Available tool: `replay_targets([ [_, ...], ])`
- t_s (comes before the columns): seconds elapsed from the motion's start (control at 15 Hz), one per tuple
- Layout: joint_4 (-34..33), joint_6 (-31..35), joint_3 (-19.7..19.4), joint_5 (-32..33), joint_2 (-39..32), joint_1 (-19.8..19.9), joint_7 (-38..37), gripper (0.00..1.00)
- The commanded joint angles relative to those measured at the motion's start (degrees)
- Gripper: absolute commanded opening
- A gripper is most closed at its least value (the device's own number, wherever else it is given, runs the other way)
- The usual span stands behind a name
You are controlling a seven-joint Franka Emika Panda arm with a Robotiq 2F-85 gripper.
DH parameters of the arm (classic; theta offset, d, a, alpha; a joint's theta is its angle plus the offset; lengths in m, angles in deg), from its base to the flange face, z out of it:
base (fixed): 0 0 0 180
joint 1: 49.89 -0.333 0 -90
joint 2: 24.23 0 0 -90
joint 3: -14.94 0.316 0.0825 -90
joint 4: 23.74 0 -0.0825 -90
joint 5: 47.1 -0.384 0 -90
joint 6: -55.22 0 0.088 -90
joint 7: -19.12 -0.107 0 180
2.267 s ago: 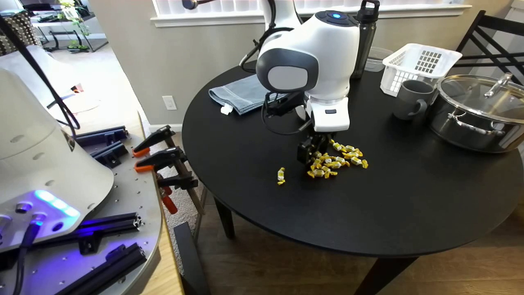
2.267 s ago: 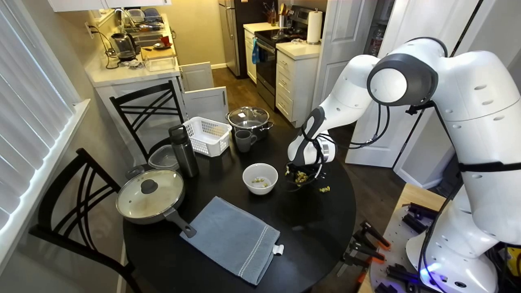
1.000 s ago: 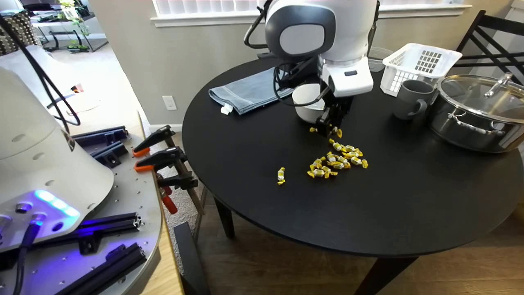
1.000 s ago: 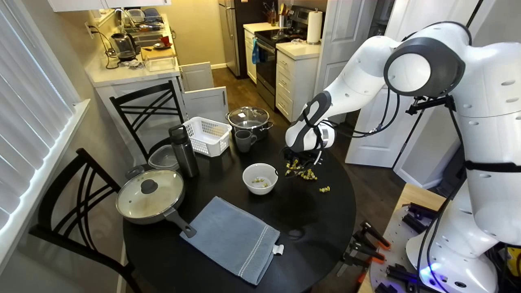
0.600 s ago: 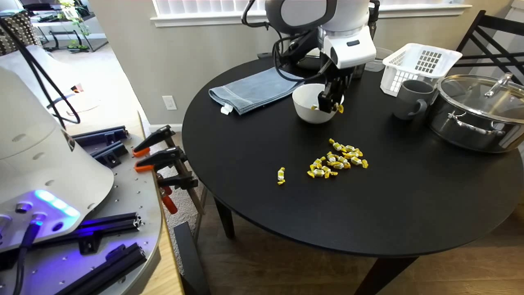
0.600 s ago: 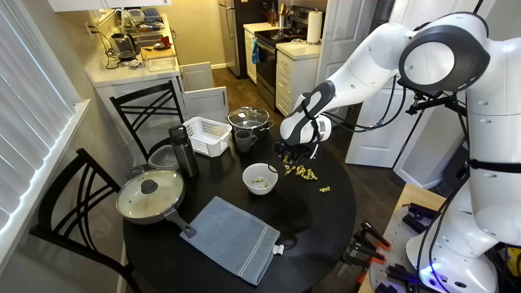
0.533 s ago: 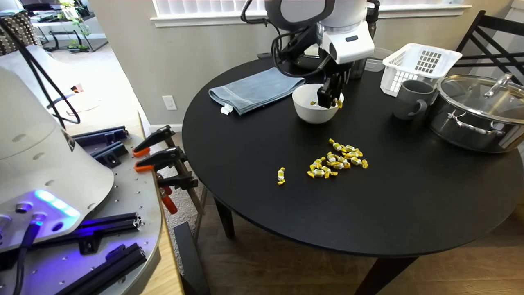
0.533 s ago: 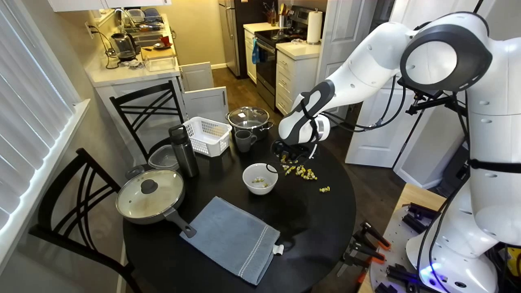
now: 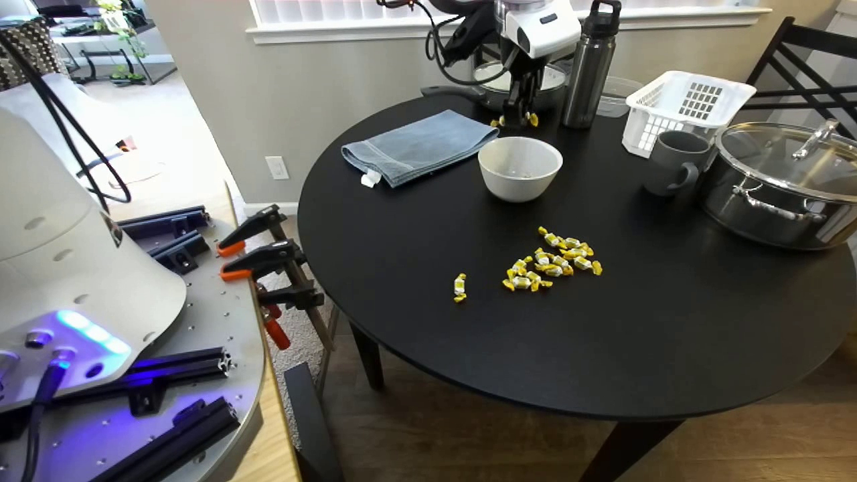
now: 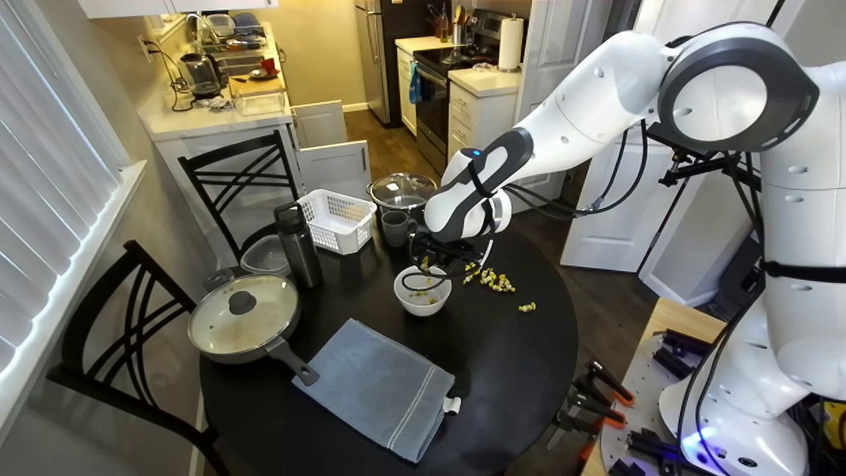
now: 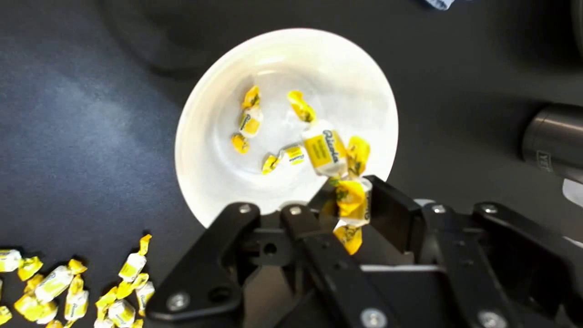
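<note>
My gripper hangs above the white bowl, shut on wrapped yellow-and-white candies. In the wrist view one candy is pinched between the pads, and a second candy sticks out past the fingertips. Below them the bowl holds two more candies, one candy at its left side and another candy partly covered by the held ones. A pile of candies lies on the dark table beside the bowl. Apart from the pile rests a single candy.
A folded blue towel lies near the bowl. Around the table's far side stand a lidded pan, a steel bottle, a white basket, a grey mug and a large pot.
From the candy pile my gripper has lifted with candies in its jaws and travelled over to the bowl. Pile, single candy and bowl stay in place.
</note>
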Motion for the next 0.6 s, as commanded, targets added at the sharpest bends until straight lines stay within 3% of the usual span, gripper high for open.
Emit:
replay_targets([
  [0.0,-0.51,0.35,0.93,-0.25,-0.42,-0.17,1.36,0.44],
  [0.07,-0.38,0.51,0.91,-0.11,-0.43,-0.23,1.42,0.45],
  [0.53,1.90,0.05,-0.60,1.15,1.86,0.15,2.63,0.88],
])
